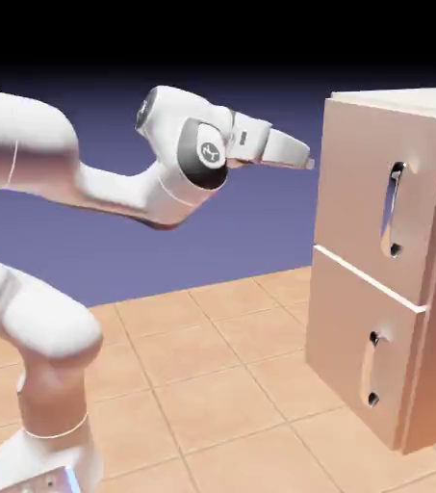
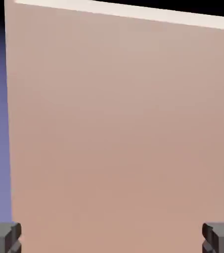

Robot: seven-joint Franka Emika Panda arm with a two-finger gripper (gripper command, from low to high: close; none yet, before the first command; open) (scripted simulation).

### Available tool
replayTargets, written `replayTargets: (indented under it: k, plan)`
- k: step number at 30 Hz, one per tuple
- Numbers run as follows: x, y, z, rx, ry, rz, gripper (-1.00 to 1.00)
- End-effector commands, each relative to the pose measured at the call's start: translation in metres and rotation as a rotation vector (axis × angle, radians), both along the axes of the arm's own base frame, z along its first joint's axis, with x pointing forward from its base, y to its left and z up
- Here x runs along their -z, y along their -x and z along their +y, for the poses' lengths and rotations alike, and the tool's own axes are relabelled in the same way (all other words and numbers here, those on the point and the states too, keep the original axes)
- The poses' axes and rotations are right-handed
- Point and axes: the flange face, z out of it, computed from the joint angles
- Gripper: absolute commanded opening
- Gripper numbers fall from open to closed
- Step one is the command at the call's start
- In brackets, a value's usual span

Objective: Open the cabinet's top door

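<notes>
We count one cabinet (image 1: 433, 260) with two doors, one above the other, and two handles, one to each door; the top door (image 1: 380, 202) sits directly above the lower door (image 1: 361, 347), and both lie closed against the cabinet's front. We record one robot arm (image 1: 115, 188) to the exterior view's left of the cabinet, its one gripper (image 1: 311, 164) near the top door's edge farther from the handle (image 1: 393, 210). We note its two fingertips (image 2: 2, 237) spread wide, with nothing between them.

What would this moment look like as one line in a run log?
gripper: open, holding nothing | facing: top door | top door: closed | door's handle: not gripped | lower door: closed
</notes>
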Motion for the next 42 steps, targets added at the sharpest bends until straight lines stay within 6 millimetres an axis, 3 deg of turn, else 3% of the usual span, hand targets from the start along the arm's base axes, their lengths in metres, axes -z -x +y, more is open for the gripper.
replayTargets:
  k: [1,12,23,35,36,41,42]
  plan:
    - [-0.002,0.001,-0.003,0.000,-0.002,-0.014,1.00]
    - [-0.002,0.001,-0.047,0.011,-0.036,-0.155,1.00]
    - [0.033,-0.021,-0.096,0.027,-0.089,-0.262,1.00]
    - [0.110,-0.065,-0.136,0.028,-0.149,-0.331,1.00]
    - [0.111,-0.065,-0.136,0.028,-0.149,-0.331,1.00]
    - [0.111,-0.115,-0.133,0.028,-0.149,-0.331,1.00]
    - [0.111,-0.115,-0.133,0.028,-0.149,-0.331,-1.00]
